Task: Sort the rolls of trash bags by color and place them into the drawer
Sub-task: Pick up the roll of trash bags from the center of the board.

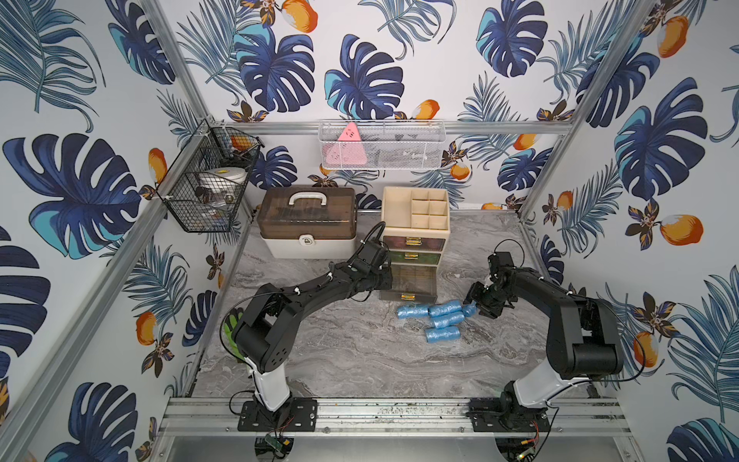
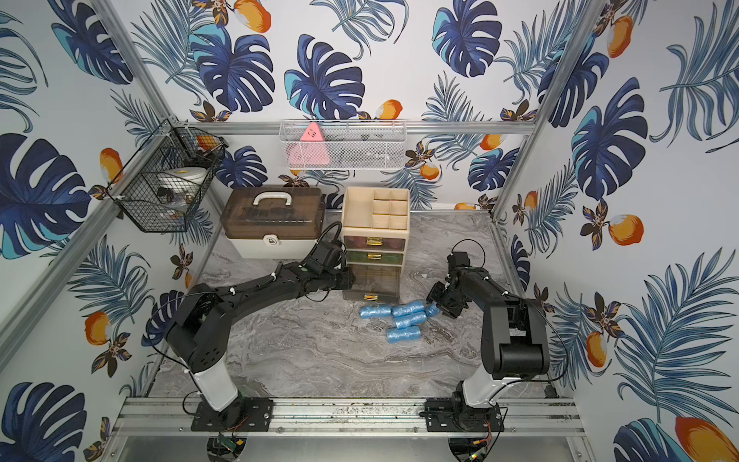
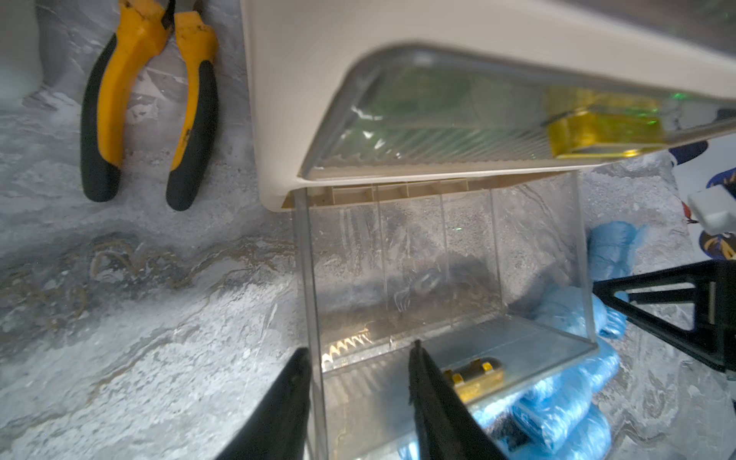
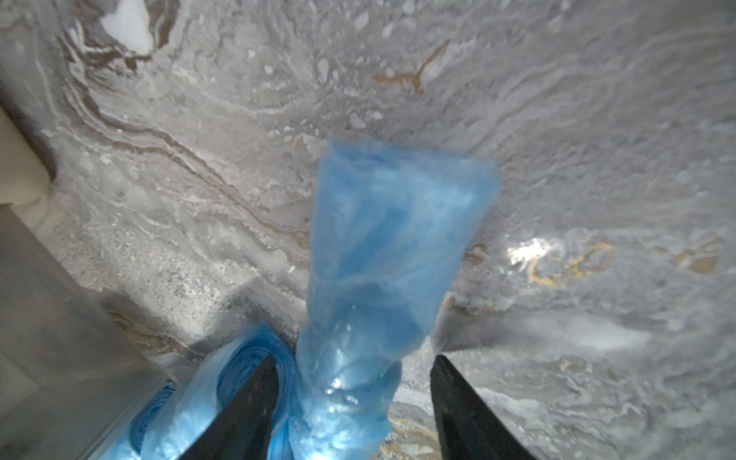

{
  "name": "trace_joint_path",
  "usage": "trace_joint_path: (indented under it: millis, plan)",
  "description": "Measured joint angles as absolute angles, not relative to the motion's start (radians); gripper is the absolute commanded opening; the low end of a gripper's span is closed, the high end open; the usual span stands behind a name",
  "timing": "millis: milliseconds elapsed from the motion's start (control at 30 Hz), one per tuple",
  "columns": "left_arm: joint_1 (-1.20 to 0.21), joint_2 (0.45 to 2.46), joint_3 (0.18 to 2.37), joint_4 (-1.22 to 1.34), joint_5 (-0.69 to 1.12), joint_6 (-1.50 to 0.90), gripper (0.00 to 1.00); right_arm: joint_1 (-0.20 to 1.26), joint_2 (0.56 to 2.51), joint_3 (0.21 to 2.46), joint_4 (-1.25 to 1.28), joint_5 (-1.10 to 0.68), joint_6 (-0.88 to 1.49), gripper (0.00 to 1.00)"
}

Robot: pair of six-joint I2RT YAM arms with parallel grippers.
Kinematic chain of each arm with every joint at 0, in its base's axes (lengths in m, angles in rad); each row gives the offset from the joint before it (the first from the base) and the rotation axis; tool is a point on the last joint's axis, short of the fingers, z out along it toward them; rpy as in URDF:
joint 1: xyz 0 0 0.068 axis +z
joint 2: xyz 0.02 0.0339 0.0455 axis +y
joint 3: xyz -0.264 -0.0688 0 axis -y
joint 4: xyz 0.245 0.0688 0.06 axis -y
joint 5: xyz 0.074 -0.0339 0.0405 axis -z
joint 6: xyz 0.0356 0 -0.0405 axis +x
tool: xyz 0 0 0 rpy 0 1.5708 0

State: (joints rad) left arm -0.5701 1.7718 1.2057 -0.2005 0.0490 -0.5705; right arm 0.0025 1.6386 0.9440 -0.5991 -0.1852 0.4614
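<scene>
Right gripper (image 4: pixel 354 356) half-open astride blue roll (image 4: pixel 390 223), seemingly loose; left gripper (image 3: pixel 360 346) open, straddling drawer (image 3: pixel 308 278)

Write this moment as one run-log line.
left claw: open, at open bottom drawer | right claw: open, around blue roll | other blue rolls: on table

We recorded a grey marbled tabletop (image 1: pixel 360 360) bearing a brown-lidded case (image 1: pixel 307 218) and a beige drawer cabinet (image 1: pixel 416 208) at the rear, yellow-handled pliers (image 3: pixel 147 99) beside the cabinet, and blue rolls of trash bags (image 1: pixel 442 320) just before its pulled-out bottom drawer (image 1: pixel 412 282).
</scene>
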Motion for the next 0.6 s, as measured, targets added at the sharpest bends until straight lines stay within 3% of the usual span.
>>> trace_joint_path:
  millis: [200,600]
  plan:
    - [-0.570,1.699,1.160,-0.196,0.056,-0.572,0.49,0.000,1.629,0.927,-0.570,-0.188,0.462,0.28]
    - [-0.545,1.540,1.060,-0.195,0.065,-0.575,0.51,0.051,1.440,0.950,-0.567,-0.329,0.455,0.15]
